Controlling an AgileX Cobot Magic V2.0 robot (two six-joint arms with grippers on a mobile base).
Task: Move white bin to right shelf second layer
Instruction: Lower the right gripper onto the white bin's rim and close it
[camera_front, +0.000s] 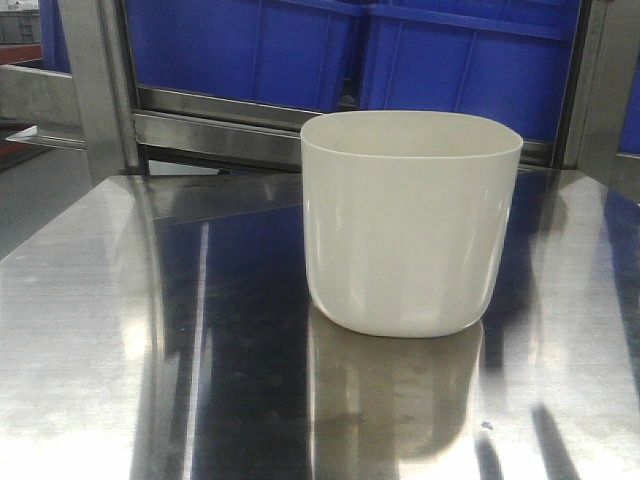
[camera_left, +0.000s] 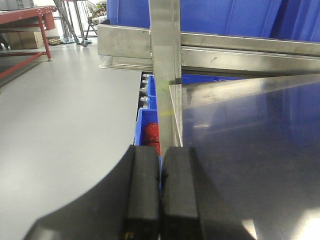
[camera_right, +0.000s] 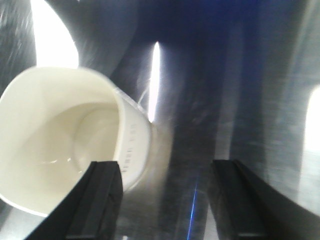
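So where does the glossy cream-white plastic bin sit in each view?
Exterior front: cream-white plastic bin right of centre, upright on the mirror-like steel table top.
Left wrist: absent; the shut left gripper, table top, floor and blue crates show.
Right wrist: lower left, mouth towards camera, beside the open right gripper.
Shared landmark: the table top.

Light is bright and even. The steel table (camera_front: 90, 330) shows white glare streaks left of the bin (camera_front: 410, 220) and mirrors the blue crates (camera_front: 250, 45) behind the bin. The right wrist view is motion-blurred, with blown-out white patches around the bin.
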